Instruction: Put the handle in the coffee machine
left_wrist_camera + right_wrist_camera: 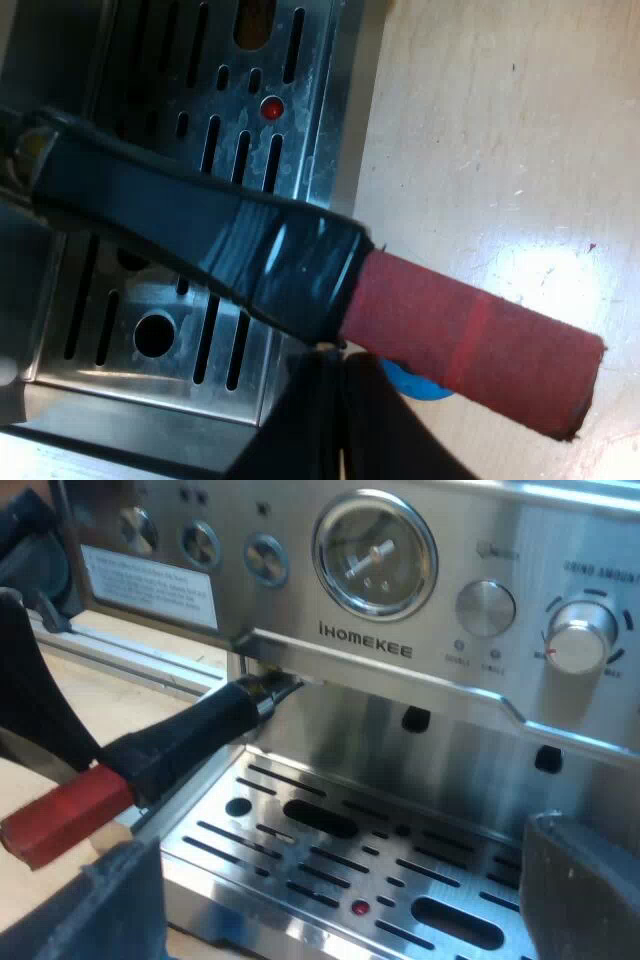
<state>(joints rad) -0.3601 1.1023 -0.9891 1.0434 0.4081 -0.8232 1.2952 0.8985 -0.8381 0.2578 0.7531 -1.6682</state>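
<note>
Two right gripper [340, 845] fingers [580, 880] stand apart, empty; black red-ended handle [180, 745] reaches under steel espresso machine [420, 650] front, head hidden; left gripper [335, 420] hold unreadable.

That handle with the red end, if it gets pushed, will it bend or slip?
The handle looks like a thick straight bar, so probably stiff. Its red end looks matte and rough, likely grippy. Its far end meets the machine, so it may pivot there.
</note>
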